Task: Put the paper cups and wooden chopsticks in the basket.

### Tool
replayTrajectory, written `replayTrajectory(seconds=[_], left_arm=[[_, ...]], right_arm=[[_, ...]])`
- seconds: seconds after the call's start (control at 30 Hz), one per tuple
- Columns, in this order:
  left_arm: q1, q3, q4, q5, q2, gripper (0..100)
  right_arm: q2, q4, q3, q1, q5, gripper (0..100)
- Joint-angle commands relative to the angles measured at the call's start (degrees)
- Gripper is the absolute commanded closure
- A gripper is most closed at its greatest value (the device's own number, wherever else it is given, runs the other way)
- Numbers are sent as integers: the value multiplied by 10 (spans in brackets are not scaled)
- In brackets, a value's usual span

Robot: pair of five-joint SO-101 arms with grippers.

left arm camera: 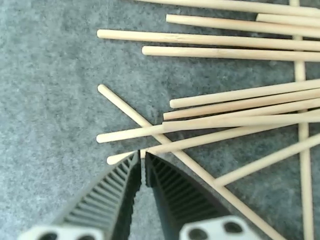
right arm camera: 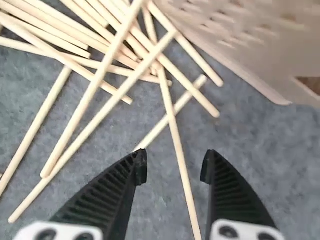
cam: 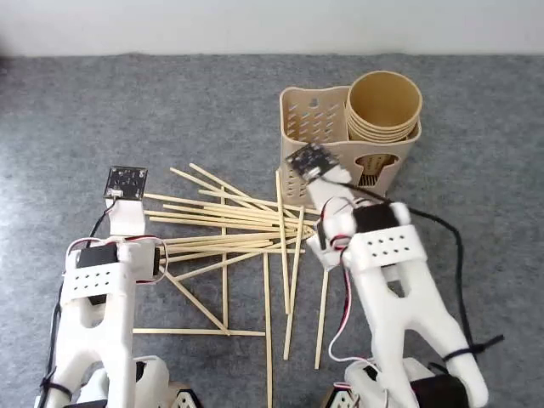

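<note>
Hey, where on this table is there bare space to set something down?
Bare mat lies left of the basket, beyond the chopsticks, and also right of the basket and paper cups. Crowded: the chopsticks fan across the middle between both arms, up to the basket's front.

A grey mat (cam: 170, 110) with a flecked, slightly fuzzy surface covers the whole tabletop. Along its far edge runs a plain white band (cam: 255, 25); whether it is a wall or a board cannot be told.
</note>
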Motion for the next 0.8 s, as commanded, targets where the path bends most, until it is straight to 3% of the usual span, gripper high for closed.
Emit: replayTrajectory(seconds=[0.0,0.33,0.77], left_arm=[[1,-33,-11,2,-17,987],[2,-33,-11,1,-15,987],[2,-33,-11,1,-14,987]], right_arm=[[2,-57,23,-25,-7,811],[18,-108,56,-27,-46,811],[219,-128,-35,-1,-47,812]])
